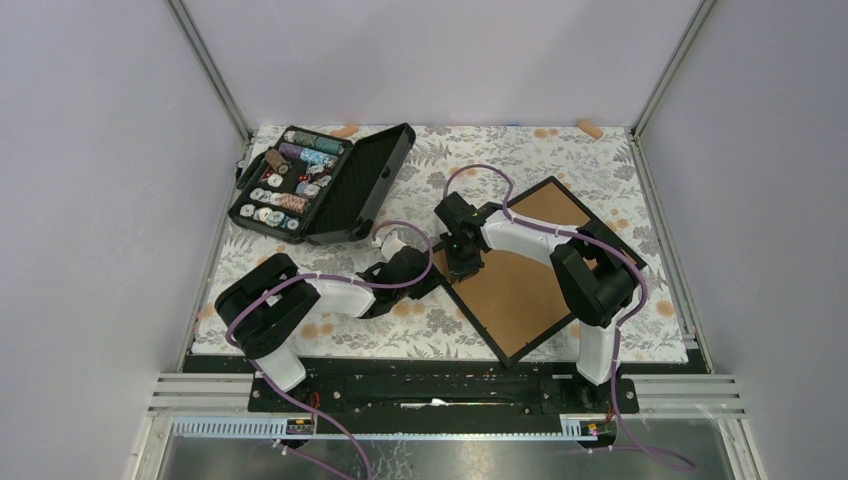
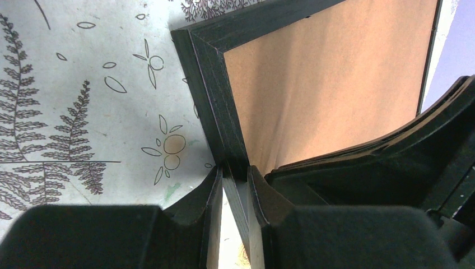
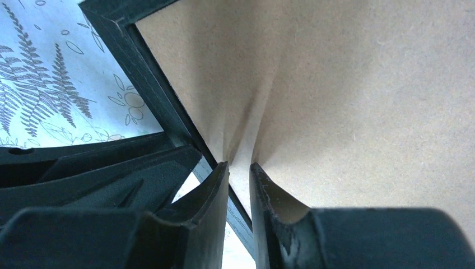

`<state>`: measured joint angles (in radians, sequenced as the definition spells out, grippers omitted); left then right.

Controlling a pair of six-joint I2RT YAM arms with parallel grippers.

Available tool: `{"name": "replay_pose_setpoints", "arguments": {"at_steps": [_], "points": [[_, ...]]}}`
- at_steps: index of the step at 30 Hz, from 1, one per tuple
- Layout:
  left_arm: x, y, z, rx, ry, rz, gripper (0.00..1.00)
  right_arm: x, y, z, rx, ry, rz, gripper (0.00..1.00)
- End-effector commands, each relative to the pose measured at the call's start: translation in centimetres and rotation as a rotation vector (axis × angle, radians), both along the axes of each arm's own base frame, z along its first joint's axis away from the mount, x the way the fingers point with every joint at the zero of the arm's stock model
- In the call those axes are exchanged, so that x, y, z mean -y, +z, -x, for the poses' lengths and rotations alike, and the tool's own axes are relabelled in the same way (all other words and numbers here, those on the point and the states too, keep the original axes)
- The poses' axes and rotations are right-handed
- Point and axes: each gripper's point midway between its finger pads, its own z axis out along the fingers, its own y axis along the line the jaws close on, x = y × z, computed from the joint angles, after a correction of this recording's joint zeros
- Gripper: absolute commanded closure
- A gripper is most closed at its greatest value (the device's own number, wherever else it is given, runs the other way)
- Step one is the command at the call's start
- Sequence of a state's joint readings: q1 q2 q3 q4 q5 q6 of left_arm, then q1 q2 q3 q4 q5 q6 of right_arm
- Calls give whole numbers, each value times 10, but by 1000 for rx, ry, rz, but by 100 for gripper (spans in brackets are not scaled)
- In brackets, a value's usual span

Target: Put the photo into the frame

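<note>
Black frame (image 1: 515,300), brown back up, askew on floral tabletop (image 1: 340,335) right of centre, left pincer (image 2: 235,169) clamped on its rail near a corner, right pincer (image 3: 240,166) narrow, tips at backing beside rail, grip cannot be told

Bright even overhead light, soft shadows, close wrist views slightly blurred

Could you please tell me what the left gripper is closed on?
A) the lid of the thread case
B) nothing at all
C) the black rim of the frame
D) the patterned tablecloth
C: in the left wrist view the left gripper has its two fingers pinched on the black rim of the frame, close to a corner.
</note>
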<state>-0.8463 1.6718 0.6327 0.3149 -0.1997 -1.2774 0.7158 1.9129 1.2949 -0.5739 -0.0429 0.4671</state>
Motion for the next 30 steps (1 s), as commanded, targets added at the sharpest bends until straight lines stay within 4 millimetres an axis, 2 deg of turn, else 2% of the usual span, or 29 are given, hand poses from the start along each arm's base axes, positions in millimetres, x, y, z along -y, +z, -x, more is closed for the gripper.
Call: {"name": "replay_pose_setpoints", "arguments": {"at_steps": [1, 8, 16, 24, 30], "points": [[-80, -86, 51, -219, 7, -381, 78, -4, -6, -8, -4, 1, 5, 72], [-81, -85, 51, -215, 7, -383, 78, 1, -17, -3, -22, 4, 35, 73], [-81, -86, 51, -217, 7, -382, 78, 13, -30, 18, -49, 10, 75, 73], [-82, -86, 51, -218, 10, -389, 78, 14, -45, 36, -75, 37, 116, 71], [-83, -86, 52, -220, 11, -390, 78, 35, -59, 42, -61, 30, 215, 71]]}}
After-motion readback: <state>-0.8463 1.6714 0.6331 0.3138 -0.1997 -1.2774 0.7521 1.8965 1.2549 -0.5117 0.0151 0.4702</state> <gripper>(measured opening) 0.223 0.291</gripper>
